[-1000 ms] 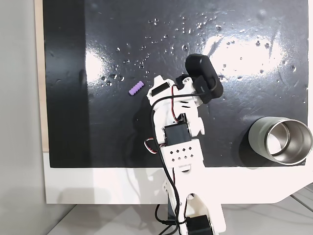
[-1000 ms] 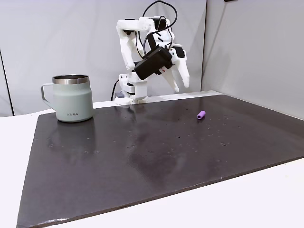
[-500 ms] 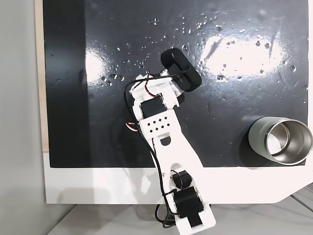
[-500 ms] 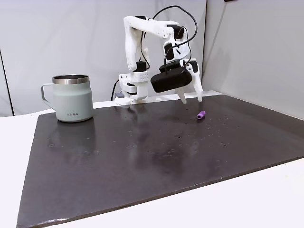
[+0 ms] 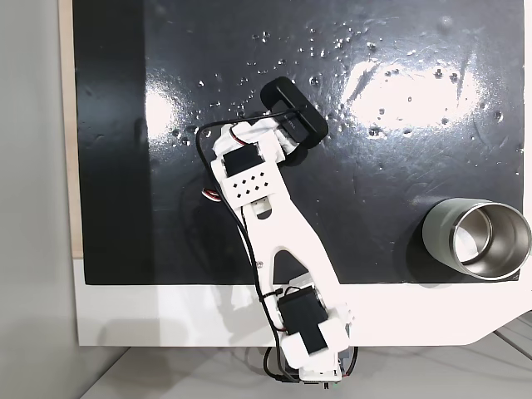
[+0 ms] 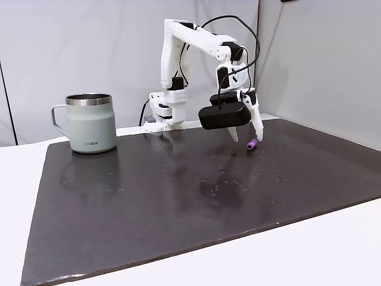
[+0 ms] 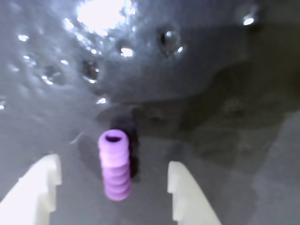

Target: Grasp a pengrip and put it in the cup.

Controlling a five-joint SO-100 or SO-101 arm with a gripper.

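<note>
Black glossy mat [image 6: 178,202] covers a white table [image 6: 333,250]; droplets and bright light reflections mark its surface. Plain grey wall panels [image 6: 71,53] stand at the far side.

bare black mat [image 7: 211,93] around the pengrip [image 7: 115,164], open gap each side between white fingertips [image 7: 180,187], cup [image 6: 90,122] well apart

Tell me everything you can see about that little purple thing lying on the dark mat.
The pengrip is a tiny lilac tube that looks rubbery, with bumpy ribs along its length and a hole at one end. It lies on its side on the black mat, far from the cup. In the wrist view it sits between the open gripper's two white fingers, touching neither.
</note>
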